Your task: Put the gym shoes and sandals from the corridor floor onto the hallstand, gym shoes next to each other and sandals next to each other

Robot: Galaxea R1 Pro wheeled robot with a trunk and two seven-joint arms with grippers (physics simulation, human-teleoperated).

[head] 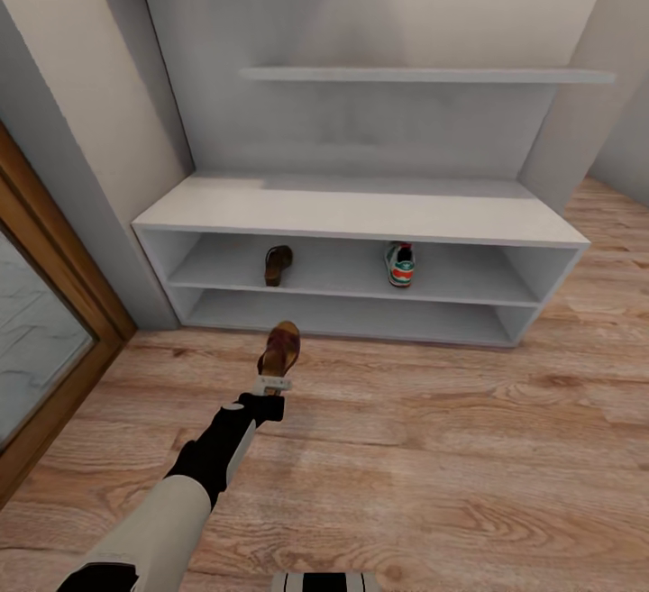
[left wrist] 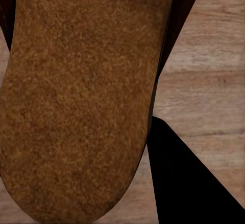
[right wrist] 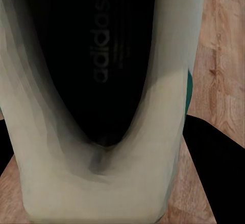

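Note:
My left gripper (head: 274, 384) is shut on the heel end of a dark brown sandal (head: 280, 349), held just above the wood floor (head: 451, 448) in front of the hallstand (head: 361, 209). Its tan footbed (left wrist: 76, 101) looms in the left wrist view beside a dark finger (left wrist: 189, 183). The other sandal (head: 278, 265) lies on the rack's upper shelf, left of centre. One gym shoe (head: 400, 264) stands on the same shelf, well to the right. The second gym shoe (right wrist: 102, 173), white with a dark inside, sits between my right gripper's dark fingers (right wrist: 214, 178) above the floor.
A flat grey wall shelf (head: 424, 75) hangs above the rack. A wood-framed glass door (head: 54, 322) runs along the left wall. The rack's lower shelf (head: 351, 314) holds nothing. Open flooring stretches to the right of my left arm.

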